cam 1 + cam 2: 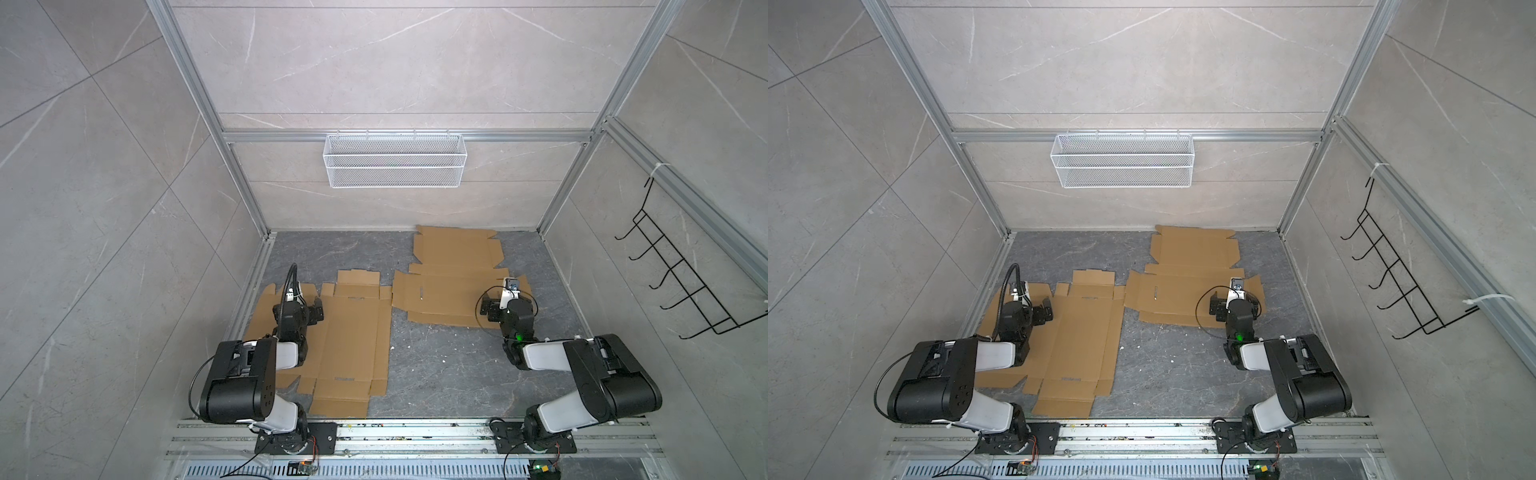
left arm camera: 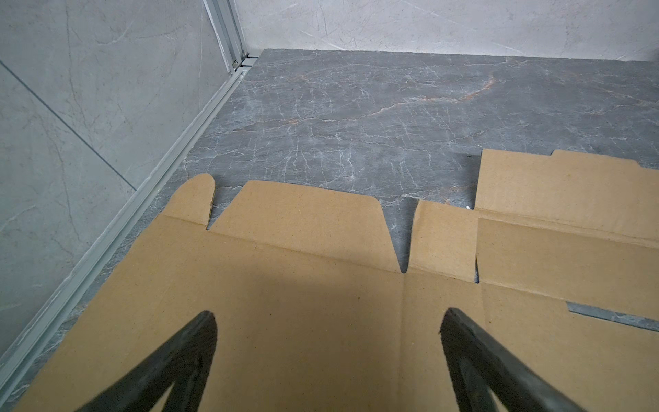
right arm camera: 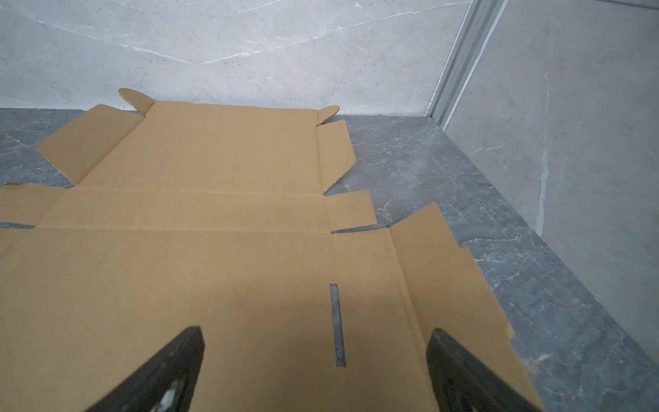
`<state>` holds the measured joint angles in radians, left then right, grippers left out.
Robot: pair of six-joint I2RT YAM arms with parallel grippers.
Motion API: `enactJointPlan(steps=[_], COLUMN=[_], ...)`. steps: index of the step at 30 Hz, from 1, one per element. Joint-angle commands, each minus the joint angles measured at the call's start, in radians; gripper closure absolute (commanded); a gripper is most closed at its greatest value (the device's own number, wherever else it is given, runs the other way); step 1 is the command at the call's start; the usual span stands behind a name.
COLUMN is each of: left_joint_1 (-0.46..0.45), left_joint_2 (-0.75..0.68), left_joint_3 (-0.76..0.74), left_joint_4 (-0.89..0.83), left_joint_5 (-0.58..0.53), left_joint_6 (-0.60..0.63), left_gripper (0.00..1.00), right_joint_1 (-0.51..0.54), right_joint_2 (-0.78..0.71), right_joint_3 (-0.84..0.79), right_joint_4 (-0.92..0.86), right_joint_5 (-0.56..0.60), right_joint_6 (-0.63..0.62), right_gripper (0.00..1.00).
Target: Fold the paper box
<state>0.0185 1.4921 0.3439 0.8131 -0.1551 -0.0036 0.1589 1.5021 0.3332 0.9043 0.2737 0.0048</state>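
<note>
**While Hanging Open Over Flat Cardboard: Nothing Folded Yet**

Though poised for work, gripping nothing. Nearest, on the left of the dark marble table [image 1: 449,365]: left gripper [image 2: 326,321], fingers [image 2: 199,342] spread wide apart, low over the near-left blank [image 1: 349,345] of brown cardboard, close to its left flaps. Touching or just clear: cannot tell. Probably placed there to catch a side panel along its crease. Blank lying flat, long axis running near to far, flaps splayed outward, score lines showing.

Farther and to the right: right gripper [image 3: 315,335], likewise spread wide and empty, low over the far-right blank [image 1: 449,286], beside a narrow slot [image 3: 337,324] cut near its right edge. Also flat, save for small ear tabs at the far edge curling up slightly by the back wall. Near left corner close to the near-left blank's far right flap; overlapping or not, cannot tell.

Judged as the very start: main panels all down. With one arm stationed over each sheet, hard to say which to fold first.

Farthest, on the back wall: white wire basket [image 1: 395,160]. On the right wall: black hook rack [image 1: 681,282].
</note>
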Motion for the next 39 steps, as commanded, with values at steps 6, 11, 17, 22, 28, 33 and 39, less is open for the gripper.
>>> enactJointPlan(steps=[6,11,17,22,28,33,39], left_joint_1=[-0.151,-0.27,-0.284,-0.232,-0.313,-0.45,-0.484], left_joint_2=[-0.256,-0.421,-0.507,-0.503,-0.353,-0.228,0.004], left_joint_3=[0.096,0.205,0.308,0.37,0.516,0.544,0.656], left_joint_4=[-0.319,-0.562,-0.764,-0.816,-0.95,-0.909,-0.889], left_joint_5=[-0.301,-0.421,-0.277,-0.061,0.075,0.097,0.268], left_joint_6=[-0.031,-0.106,-0.363,-0.436,-0.414,-0.448,-0.509], left_gripper=[0.0,0.0,0.0,0.02,0.17,0.17,0.15], right_joint_1=[0.059,0.126,0.09,0.088,0.089,0.087,0.052], right_joint_2=[-0.334,-0.526,-0.478,-0.496,-0.514,-0.524,-0.479], right_joint_3=[0.104,0.289,0.478,0.45,0.393,0.296,0.196], right_joint_4=[-0.47,-0.952,-1.375,-1.456,-1.532,-1.437,-1.197], right_joint_5=[0.078,0.122,-0.103,-0.273,-0.421,-0.525,-0.537], right_joint_6=[0.059,0.226,0.504,0.646,0.805,0.953,1.08], right_gripper=[0.01,0.01,0.03,0.15,0.17,0.18,0.17])
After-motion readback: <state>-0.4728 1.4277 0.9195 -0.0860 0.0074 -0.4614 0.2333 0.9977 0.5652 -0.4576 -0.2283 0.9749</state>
